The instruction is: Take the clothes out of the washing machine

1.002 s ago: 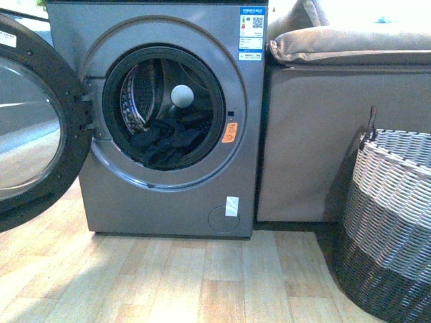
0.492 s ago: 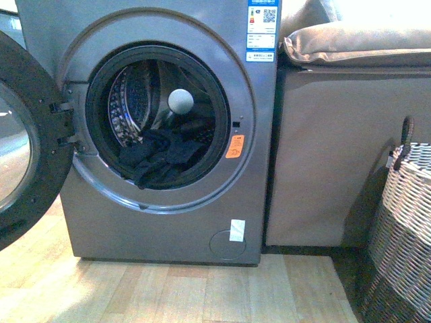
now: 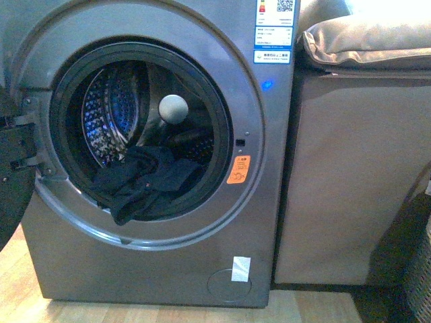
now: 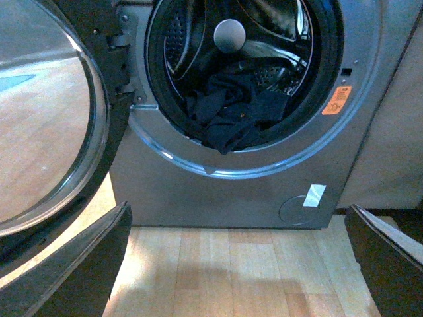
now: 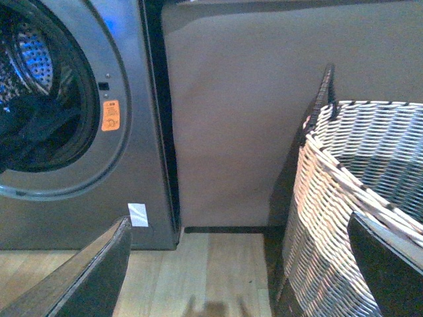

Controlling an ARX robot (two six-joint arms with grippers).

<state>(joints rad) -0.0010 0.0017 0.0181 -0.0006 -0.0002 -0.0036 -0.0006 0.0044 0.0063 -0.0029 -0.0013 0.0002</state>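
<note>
The grey washing machine (image 3: 158, 269) fills the front view, its round door (image 3: 12, 175) swung open to the left. Dark navy and black clothes (image 3: 141, 185) lie heaped in the bottom of the perforated drum, spilling over the rubber seal. The left wrist view shows the same clothes (image 4: 234, 115) inside the machine (image 4: 218, 195). My left gripper (image 4: 241, 264) is open over bare wood floor, well short of the machine. My right gripper (image 5: 241, 271) is open too, one finger (image 5: 386, 264) next to the woven basket (image 5: 344, 198). Neither arm shows in the front view.
A brown upholstered unit (image 3: 350, 168) with a cushion (image 3: 367, 37) on top stands right of the machine. The two-tone woven basket sits on the floor further right. The open glass door (image 4: 46, 119) juts out beside the left arm.
The front view has closed in on the washing machine: the drum opening looms larger and has shifted left, and the basket has slid almost out of frame on the right.
</note>
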